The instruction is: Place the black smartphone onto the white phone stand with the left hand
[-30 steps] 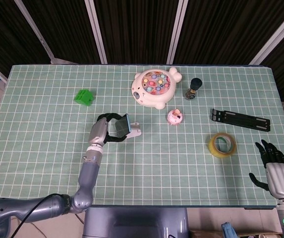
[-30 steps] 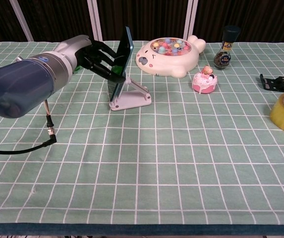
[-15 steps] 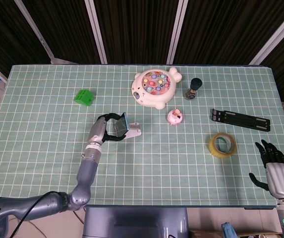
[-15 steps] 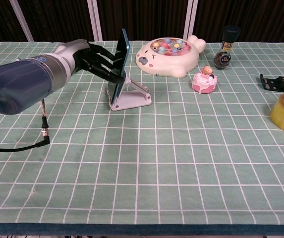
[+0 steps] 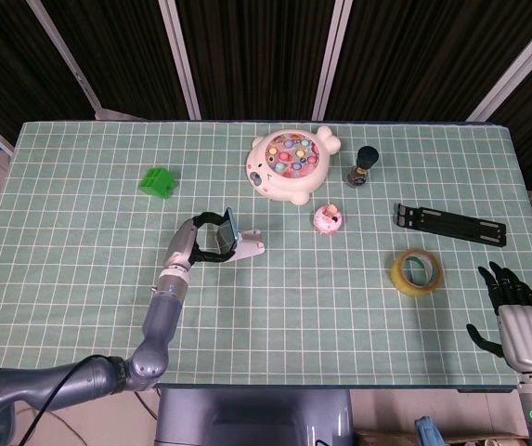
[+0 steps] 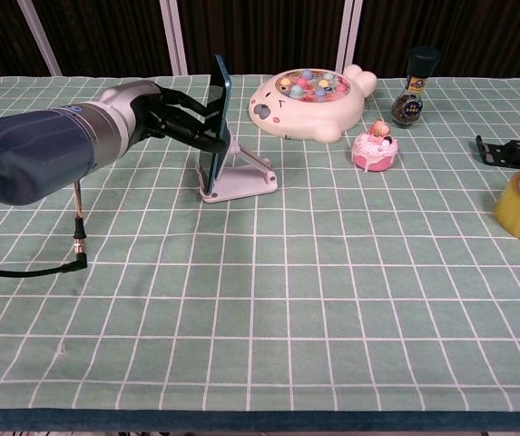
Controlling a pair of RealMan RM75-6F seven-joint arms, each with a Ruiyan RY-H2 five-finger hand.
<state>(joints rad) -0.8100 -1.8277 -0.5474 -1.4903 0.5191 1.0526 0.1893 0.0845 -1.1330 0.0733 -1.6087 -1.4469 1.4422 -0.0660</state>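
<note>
- Your left hand (image 6: pixel 173 118) has drawn back toward the left over the last second, and the phone (image 6: pixel 220 113) it holds has tipped from a backward lean to nearly upright, edge-on to the chest view.
- That hand's fingers are still wrapped on the phone's back and edges, so the phone is held, not released; its lower end sits down at the white stand (image 6: pixel 239 179), just left of the stand's sloping brace.
- From the head view the phone (image 5: pixel 227 232) now shows as a narrower dark face where it showed a broad dark face before, which bears out the tilt.
- I cannot tell from either view whether the bottom edge is truly seated in the stand's lip or only touching it.
- My judgement: the placing is close to done, but an upright phone has little to rest on. You likely need to lean it back onto the brace before you let go, or it could fall forward.
- Your right hand (image 5: pixel 516 316) has not moved; it hovers over the near right corner of the table (image 5: pixel 80 279) with fingers apart, holding nothing.
- The tape roll (image 5: pixel 416 270), toy game (image 5: pixel 290 165) and pink cake (image 5: pixel 327 219) stay where they were, well apart from the stand.
</note>
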